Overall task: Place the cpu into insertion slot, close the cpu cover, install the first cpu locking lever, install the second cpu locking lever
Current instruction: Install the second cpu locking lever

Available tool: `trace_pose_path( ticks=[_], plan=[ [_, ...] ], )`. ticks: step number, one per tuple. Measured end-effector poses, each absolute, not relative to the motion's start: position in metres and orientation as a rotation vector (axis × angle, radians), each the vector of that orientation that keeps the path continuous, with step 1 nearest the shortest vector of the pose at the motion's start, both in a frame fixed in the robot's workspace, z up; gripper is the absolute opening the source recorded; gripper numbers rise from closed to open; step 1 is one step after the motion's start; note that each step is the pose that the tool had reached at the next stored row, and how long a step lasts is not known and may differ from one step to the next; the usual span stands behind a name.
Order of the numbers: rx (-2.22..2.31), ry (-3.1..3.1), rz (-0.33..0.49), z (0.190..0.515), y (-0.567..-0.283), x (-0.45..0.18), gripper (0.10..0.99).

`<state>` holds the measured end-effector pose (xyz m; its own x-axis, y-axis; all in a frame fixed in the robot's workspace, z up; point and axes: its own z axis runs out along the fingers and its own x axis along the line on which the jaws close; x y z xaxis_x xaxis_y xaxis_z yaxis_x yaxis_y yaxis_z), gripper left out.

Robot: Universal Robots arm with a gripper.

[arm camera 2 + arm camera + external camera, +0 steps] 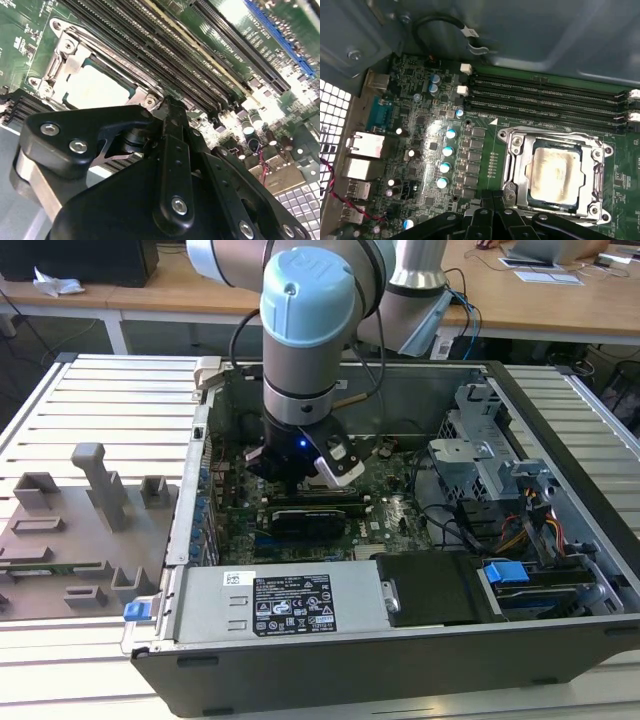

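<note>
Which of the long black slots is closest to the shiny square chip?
The memory slot running right alongside the cpu cover that frames the cpu; the other three lie farther off, toward the case wall.

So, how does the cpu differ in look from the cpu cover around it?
The cpu is a solid pale beige square; the cpu cover is a shiny silver frame with an open centre. The cpu lies inside; the cpu cover surrounds its edges. Both lie flat on the green motherboard, beside the black memory slots.
</note>
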<state>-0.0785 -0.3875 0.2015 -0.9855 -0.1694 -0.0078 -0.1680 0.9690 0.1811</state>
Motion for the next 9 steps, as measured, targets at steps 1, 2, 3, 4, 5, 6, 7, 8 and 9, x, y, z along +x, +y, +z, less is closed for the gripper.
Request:
trace_pose_path(
  ticks=[1, 2, 3, 4, 5, 6, 7, 8, 9],
  plan=[
    [0.266, -3.108, -0.287, 0.2006, -0.3876, -0.0771, 0.106],
    [0.266, -3.107, -0.288, 0.1999, -0.3876, -0.0758, 0.106],
    [0.265, -3.104, -0.290, 0.1990, -0.3878, -0.0742, 0.106],
    [0.265, -3.104, -0.293, 0.1987, -0.3879, -0.0737, 0.106],
    [0.265, -3.104, -0.297, 0.1985, -0.3883, -0.0736, 0.106],
    [0.266, -3.104, -0.301, 0.1982, -0.3893, -0.0735, 0.106],
    [0.266, -3.105, -0.304, 0.1981, -0.3910, -0.0737, 0.106],
    [0.266, -3.105, -0.305, 0.1980, -0.3930, -0.0747, 0.106],
    [0.266, -3.105, -0.305, 0.1980, -0.3950, -0.0762, 0.106]
  ],
)
